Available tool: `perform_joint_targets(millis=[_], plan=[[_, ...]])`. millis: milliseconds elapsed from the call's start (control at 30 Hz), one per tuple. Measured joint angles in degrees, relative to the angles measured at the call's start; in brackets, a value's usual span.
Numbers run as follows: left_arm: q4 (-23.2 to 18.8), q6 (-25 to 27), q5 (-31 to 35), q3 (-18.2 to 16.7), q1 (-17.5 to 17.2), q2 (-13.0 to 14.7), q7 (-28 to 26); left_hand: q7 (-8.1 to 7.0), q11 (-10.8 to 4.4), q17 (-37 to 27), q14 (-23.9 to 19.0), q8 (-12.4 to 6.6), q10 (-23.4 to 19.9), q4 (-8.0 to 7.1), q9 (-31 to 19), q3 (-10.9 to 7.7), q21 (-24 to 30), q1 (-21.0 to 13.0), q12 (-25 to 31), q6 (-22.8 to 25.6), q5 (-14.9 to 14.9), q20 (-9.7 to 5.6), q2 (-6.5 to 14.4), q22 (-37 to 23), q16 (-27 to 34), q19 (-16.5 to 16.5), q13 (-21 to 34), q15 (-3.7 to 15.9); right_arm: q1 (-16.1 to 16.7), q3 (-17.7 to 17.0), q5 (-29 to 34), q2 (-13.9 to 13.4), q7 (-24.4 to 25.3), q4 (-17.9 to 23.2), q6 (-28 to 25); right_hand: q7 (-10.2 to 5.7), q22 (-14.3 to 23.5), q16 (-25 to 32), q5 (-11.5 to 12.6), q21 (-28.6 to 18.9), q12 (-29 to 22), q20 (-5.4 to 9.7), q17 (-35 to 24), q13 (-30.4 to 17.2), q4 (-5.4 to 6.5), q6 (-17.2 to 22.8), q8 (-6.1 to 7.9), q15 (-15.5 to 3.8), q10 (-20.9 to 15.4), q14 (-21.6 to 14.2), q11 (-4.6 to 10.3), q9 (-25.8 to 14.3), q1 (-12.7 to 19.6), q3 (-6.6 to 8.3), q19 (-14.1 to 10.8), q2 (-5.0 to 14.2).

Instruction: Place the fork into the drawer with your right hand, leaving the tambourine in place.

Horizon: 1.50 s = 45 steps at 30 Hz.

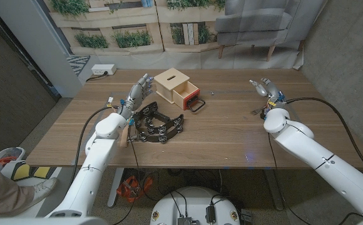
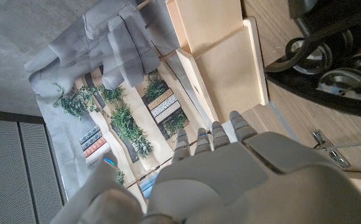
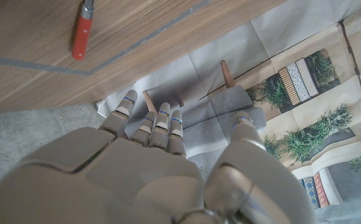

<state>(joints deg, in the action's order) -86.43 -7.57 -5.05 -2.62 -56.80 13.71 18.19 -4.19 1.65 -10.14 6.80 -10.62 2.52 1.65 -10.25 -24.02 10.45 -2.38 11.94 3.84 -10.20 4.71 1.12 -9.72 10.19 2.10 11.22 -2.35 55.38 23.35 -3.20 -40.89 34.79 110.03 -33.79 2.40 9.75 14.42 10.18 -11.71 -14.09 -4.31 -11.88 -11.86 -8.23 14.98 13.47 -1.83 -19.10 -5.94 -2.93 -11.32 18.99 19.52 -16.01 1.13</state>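
Even indoor light, soft shadows, sharp focus.

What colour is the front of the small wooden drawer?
Red front on the small light wooden drawer box, best in the head view.

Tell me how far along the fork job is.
Barely begun. Done: the drawer stands open. In hand: nothing; the right hand hovers open over the table. Left: the red-handled fork lies ungrasped on the table and must go into the drawer. The tambourine sits in front of the box, beside the left hand.
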Motion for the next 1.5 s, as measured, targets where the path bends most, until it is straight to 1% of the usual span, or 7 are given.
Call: perform_joint_targets(millis=[167, 700, 867, 933, 967, 1200, 1500], plan=[[0.84, -0.16, -0.27, 0.1, 0.62, 0.17, 0.55, 0.0, 0.0, 0.0, 0.0, 0.0, 0.0, 0.0, 0.0, 0.0, 0.0, 0.0, 0.0, 0.0, 0.0, 0.0, 0.0, 0.0, 0.0, 0.0, 0.0, 0.0, -0.94, 0.79, 0.83, 0.67, 0.58, -0.58, -1.45, 0.58, 0.0, 0.1, 0.0, 0.0, -0.21, -0.21, 0.0, 0.0, -0.24, 0.58, 0.0, 0.09, -0.69, -0.88, -0.08, 0.0, 0.22, -0.25, -0.62, -0.22], [2.77, -0.68, -0.41, 0.39, 2.29, 0.49, 1.54, 0.0, 0.0, 0.0, 0.0, 0.0, 0.0, 0.0, 0.0, 0.0, 0.0, 0.0, 0.0, 0.0, 0.0, -0.32, 0.0, 0.0, 0.0, 0.32, 0.0, 0.0, -4.0, 3.6, 3.53, 2.25, 2.01, -2.5, -5.59, 0.88, -0.01, 0.74, 0.0, 0.0, -0.2, -0.83, -0.29, 0.01, -0.07, 0.89, 0.0, 0.19, -1.06, -2.22, -0.44, 0.14, 0.22, -0.4, -1.85, -0.22], [3.06, -0.92, -0.46, 0.47, 2.55, 0.5, 1.71, 0.0, 0.0, 0.0, 0.0, 0.0, 0.0, 0.0, 0.0, 0.0, 0.0, 0.0, 0.0, 0.0, 0.0, -0.31, 0.0, 0.0, 0.0, 0.32, 0.0, 0.0, -4.34, 3.99, 4.14, 2.69, 2.75, -2.58, -6.87, 1.18, -0.01, 0.74, 0.0, 0.0, -0.2, -1.27, -0.44, 0.01, -0.31, 1.19, 0.0, 0.19, -1.58, -2.22, -0.34, 0.14, 0.22, -0.64, -1.41, -0.23], [3.07, -0.97, -0.47, 0.49, 2.56, 0.5, 1.75, 0.0, 0.0, 0.0, 0.0, 0.0, 0.0, 0.0, 0.0, 0.0, 0.0, 0.0, 0.0, 0.0, 0.0, -0.31, 0.0, 0.0, 0.0, 0.32, 0.0, 0.0, -4.37, 4.07, 4.32, 2.86, 3.01, -2.58, -7.34, 1.18, -0.01, 0.74, 0.0, 0.0, -0.2, -1.48, -0.53, 0.01, -0.07, 1.19, 0.0, 0.19, -1.9, -2.22, -0.22, 0.14, 0.24, -0.88, -1.2, -0.24], [3.07, -1.01, -0.47, 0.51, 2.56, 0.5, 1.76, 0.0, 0.0, -0.05, 0.0, 0.0, 0.0, 0.0, 0.0, 0.0, 0.0, 0.0, 0.0, 0.0, 0.0, -0.31, 0.0, 0.0, 0.0, 0.31, 0.0, 0.0, -4.38, 4.09, 4.44, 2.95, 3.13, -2.56, -7.5, 1.18, -0.01, 0.74, 0.0, 0.0, -0.2, -1.66, -0.54, 0.01, -0.07, 1.19, 0.0, 0.19, -1.94, -2.22, -0.18, 0.14, 0.7, -0.88, -1.01, -0.72], [2.98, -1.13, -0.47, 0.53, 2.53, 0.49, 1.76, 0.0, 0.0, -0.15, 0.21, 0.0, 0.0, 0.41, 0.01, 0.08, 0.0, 0.0, 0.0, 0.0, 0.0, -0.31, 0.0, 0.0, 0.0, 0.31, 0.0, 0.21, -4.73, 4.49, 4.98, 3.3, 3.53, -2.07, -9.94, 1.18, -0.01, 0.49, 0.0, 0.0, -0.2, -1.66, -0.54, 0.01, -0.42, 1.19, 0.0, 0.68, -1.98, -1.69, -0.13, 0.14, 0.73, -1.22, -1.01, -1.66], [2.74, -1.31, -0.15, 0.59, 2.32, 0.5, 1.52, 0.0, 0.0, -0.15, 0.52, 0.0, 0.0, 0.41, 0.01, 0.08, 0.0, 0.0, 0.0, 0.0, 0.0, -0.31, 0.0, 0.0, 0.0, 0.31, 0.0, 0.0, -5.39, 4.95, 5.64, 4.11, 3.79, -1.31, -14.04, 1.18, -0.02, 0.33, 0.0, 0.39, 0.26, -1.66, -0.53, 0.01, -0.47, 1.19, 0.0, 0.8, -1.9, -1.15, 0.2, 0.14, 1.05, -1.28, -1.01, -1.98]])
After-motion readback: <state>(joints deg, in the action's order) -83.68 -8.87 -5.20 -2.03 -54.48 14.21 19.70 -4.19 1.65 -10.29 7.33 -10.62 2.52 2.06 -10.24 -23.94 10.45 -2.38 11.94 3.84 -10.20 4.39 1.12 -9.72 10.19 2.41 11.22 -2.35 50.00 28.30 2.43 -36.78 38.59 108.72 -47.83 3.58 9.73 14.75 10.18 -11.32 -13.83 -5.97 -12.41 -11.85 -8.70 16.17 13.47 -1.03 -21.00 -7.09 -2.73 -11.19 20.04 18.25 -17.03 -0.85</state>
